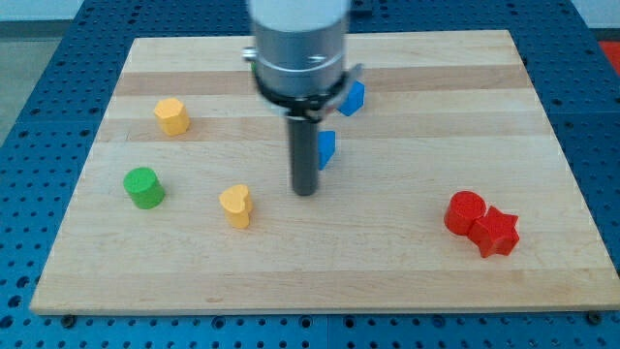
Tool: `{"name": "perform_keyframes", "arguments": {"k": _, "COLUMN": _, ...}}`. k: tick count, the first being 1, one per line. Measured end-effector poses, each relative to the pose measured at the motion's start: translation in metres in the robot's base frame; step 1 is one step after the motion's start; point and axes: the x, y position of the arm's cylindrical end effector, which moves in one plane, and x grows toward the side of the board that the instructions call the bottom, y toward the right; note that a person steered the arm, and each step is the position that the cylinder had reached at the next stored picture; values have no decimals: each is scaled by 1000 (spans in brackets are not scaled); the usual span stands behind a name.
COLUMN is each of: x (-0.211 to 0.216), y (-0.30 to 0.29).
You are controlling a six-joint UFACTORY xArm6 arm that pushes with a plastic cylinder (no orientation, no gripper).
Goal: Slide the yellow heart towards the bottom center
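**Camera view: rod tip moving just right of the yellow heart**

Camera view gives me the whole wooden board (407, 271) on its blue perforated base (39, 58), and I read it from the view's top down.

I have no claw on this rig, so nothing can be spread, pressed together or pinching; the arm ends in a plain dark rod, and my tip (306, 192) is moving on the board a little left of its middle. Nothing touches the tip.

The yellow heart (235, 206), the block I am asked about, lies near the tip, to the view's left and slightly lower, with bare wood between them. It sits in the board's lower left part, closer to the bottom edge than to the top edge, and left of the bottom edge's midpoint.

Just beside the rod on the view's right is a blue block (326, 147), partly hidden behind the shaft, so I cannot make out its shape. A second blue block (354, 98) peeks out higher up, beside the grey collar of the arm (298, 48); its shape is also unclear.

Toward the left edge I see a yellow hexagonal block (171, 115) in the upper left area and a green cylinder (143, 187) below it, well apart from each other.

Near the bottom right corner a red cylinder (464, 212) and a red star (497, 232) touch each other.
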Motion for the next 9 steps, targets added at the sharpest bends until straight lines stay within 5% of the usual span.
{"name": "perform_keyframes", "arguments": {"k": 5, "x": 1, "y": -106}}
{"name": "perform_keyframes", "arguments": {"k": 9, "x": 25, "y": -68}}
